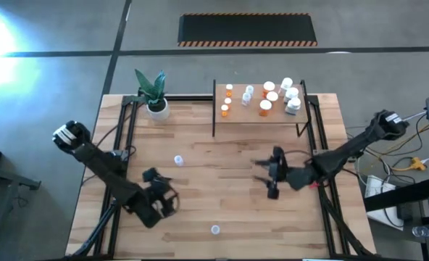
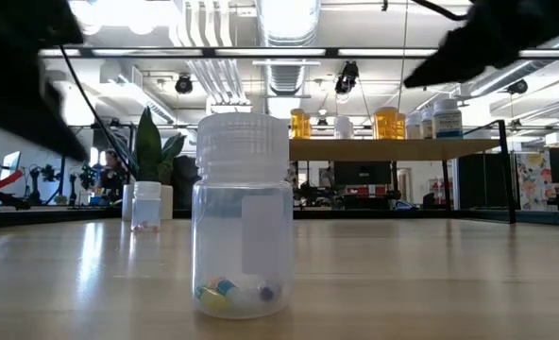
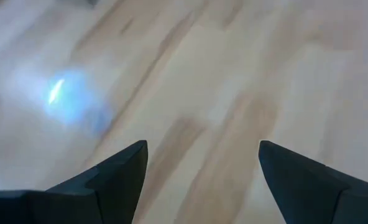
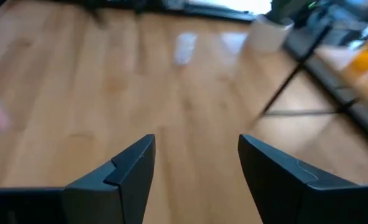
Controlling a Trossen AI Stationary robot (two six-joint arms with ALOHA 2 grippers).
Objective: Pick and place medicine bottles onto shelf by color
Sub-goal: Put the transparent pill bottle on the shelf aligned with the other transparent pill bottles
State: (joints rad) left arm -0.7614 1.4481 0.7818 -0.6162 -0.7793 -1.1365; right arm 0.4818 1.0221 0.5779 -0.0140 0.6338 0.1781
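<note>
Two clear bottles with white caps stand on the tabletop: one (image 1: 178,159) left of centre, one (image 1: 215,230) near the front edge, close in the low view (image 2: 243,217). The shelf (image 1: 261,112) at the back holds several orange and white bottles (image 1: 272,98). My left gripper (image 1: 159,196) is open and empty over the front left, between the two clear bottles; its wrist view shows a blurred clear bottle (image 3: 69,99) ahead. My right gripper (image 1: 270,174) is open and empty over the table's right middle; its wrist view shows the far clear bottle (image 4: 185,46).
A plant in a white pot (image 1: 156,107) stands at the back left corner. Black frame rails (image 1: 127,130) run along the table's left and right sides. The shelf's black posts (image 1: 214,109) stand at its corners.
</note>
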